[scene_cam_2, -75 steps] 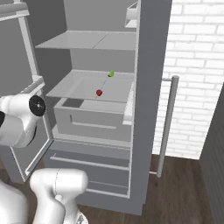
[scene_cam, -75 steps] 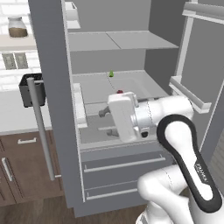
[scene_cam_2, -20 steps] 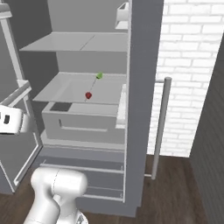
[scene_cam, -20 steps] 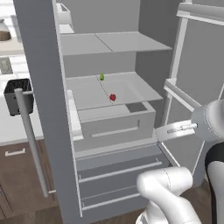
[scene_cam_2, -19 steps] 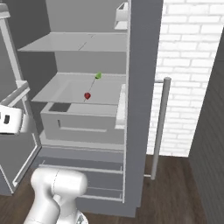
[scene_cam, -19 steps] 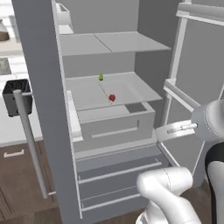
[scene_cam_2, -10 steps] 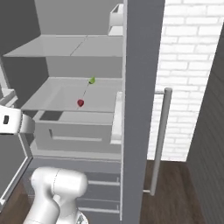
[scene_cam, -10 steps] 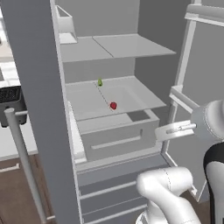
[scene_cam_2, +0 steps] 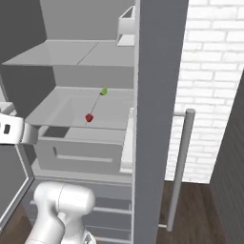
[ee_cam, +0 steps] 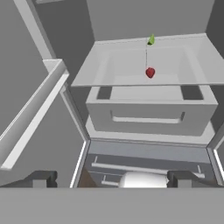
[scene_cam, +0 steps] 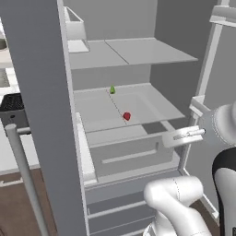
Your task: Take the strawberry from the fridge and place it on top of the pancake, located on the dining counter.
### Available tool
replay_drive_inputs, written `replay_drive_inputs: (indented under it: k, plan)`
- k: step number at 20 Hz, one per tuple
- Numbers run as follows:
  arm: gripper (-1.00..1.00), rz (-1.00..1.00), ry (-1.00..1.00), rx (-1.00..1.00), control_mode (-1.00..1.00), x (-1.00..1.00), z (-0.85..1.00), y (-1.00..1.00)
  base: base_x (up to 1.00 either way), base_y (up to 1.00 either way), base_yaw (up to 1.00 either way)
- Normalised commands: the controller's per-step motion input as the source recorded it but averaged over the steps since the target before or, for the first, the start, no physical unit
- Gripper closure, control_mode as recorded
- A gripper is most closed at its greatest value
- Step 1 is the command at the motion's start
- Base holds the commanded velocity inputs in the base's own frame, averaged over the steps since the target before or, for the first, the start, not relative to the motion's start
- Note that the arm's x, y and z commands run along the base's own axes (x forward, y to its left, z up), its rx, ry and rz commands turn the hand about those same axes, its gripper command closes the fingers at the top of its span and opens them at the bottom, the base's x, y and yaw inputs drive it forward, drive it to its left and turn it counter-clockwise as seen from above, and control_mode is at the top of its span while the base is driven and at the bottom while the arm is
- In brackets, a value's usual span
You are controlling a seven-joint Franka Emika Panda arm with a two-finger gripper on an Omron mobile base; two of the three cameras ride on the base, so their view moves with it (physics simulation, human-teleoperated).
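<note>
1. The fridge [scene_cam: 41, 92] stood open, and everything below is placed relative to it.
2. The strawberry [scene_cam: 126, 116] lay on the fridge's middle shelf [scene_cam: 152, 103], near that shelf's front edge and about midway across.
3. A small item [scene_cam: 112, 90] sat on the same shelf, behind the strawberry and well apart from it, close to the fridge's back wall.
4. An upper shelf [scene_cam: 138, 50] lay above both.
5. A drawer [scene_cam: 129, 156] sat directly under the middle shelf, pulled forward past its front edge.
6. Two bottom drawers [ee_cam: 148, 164] lay below that drawer.
7. The gripper [ee_cam: 109, 179] hung in front of the fridge, outside it, higher than the middle shelf, its fingers spread wide.
</note>
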Motion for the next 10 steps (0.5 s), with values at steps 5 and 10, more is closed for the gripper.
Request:
replay_drive_inputs:
  k: [5, 10]
  plan:
    - [-1.00, 0.00, 0.00, 0.00, 1.00, 0.00, 0.00, 0.00, 0.32, 0.00, 0.16]
    - [-1.00, 0.00, 0.00, 0.00, 1.00, 0.00, 0.00, 0.00, 0.46, 0.00, 0.04]
